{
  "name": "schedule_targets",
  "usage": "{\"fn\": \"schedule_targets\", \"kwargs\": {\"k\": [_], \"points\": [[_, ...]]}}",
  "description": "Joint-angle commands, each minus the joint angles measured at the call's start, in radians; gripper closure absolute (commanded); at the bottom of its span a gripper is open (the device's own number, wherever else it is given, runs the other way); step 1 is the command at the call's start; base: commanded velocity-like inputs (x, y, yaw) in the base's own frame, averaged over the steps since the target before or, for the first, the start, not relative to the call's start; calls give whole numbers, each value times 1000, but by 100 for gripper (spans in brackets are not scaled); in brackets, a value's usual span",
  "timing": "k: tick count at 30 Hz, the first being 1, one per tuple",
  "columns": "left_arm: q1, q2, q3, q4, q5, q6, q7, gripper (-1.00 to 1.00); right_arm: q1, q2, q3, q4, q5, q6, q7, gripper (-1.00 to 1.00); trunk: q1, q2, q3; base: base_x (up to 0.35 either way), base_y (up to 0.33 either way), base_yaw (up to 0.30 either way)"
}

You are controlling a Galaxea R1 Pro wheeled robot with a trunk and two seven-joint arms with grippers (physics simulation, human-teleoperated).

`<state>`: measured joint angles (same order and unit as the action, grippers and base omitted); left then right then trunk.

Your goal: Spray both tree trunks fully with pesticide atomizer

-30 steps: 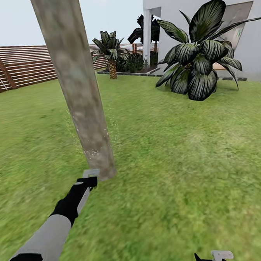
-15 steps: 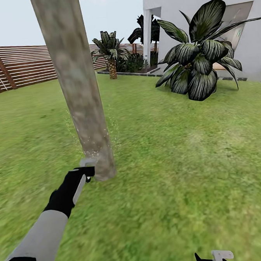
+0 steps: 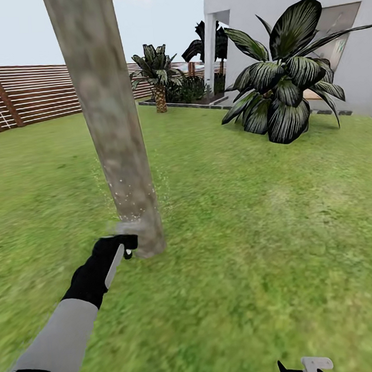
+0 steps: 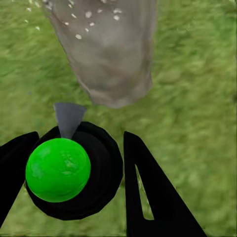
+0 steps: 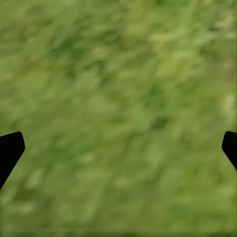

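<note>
Low beside the base of the tree trunk (image 3: 112, 124), the left gripper (image 4: 79, 173) clamps the pesticide atomizer (image 4: 74, 168), its black body wedged between both fingers (image 4: 148, 192) and its grey nozzle aimed at the speckled trunk close ahead. Well away from the trunk, the right gripper (image 5: 118, 148) hangs over grass (image 3: 255, 225) with fingers spread wide, holding nothing. Beyond the trunk stand a slatted fence (image 3: 30, 94), a broad-leaved plant (image 3: 284, 79) and a white house (image 3: 290, 12).

We see the grass floor (image 3: 256, 231) bearing a tree trunk (image 3: 109, 125), a broad-leaved plant (image 3: 283, 73) and a short palm (image 3: 157, 77).
</note>
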<state>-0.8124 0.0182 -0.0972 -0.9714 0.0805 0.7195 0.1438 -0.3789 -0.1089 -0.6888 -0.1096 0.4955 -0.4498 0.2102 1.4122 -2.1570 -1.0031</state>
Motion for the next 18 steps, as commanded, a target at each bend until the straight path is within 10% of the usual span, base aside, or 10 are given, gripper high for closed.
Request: {"fn": "schedule_targets", "kwargs": {"k": [1,8,12,18], "points": [[-1,-8,-21,-1,-16,15,-1,100,0,0,0,0,0,0,0,-100,0,0,0,0,0,0],[-85,4,-49,-2,-13,55,-3,100,0,0,0,0,0,0,0,-100,0,0,0,0,0,0],[-89,48,26,-2,-10,59,-4,100,0,0,0,0,0,0,0,-100,0,0,0,0,0,0],[-98,1,31,-32,-9,82,-4,100,0,0,0,1,0,0,0,-100,0,0,0,0,0,0]]}}
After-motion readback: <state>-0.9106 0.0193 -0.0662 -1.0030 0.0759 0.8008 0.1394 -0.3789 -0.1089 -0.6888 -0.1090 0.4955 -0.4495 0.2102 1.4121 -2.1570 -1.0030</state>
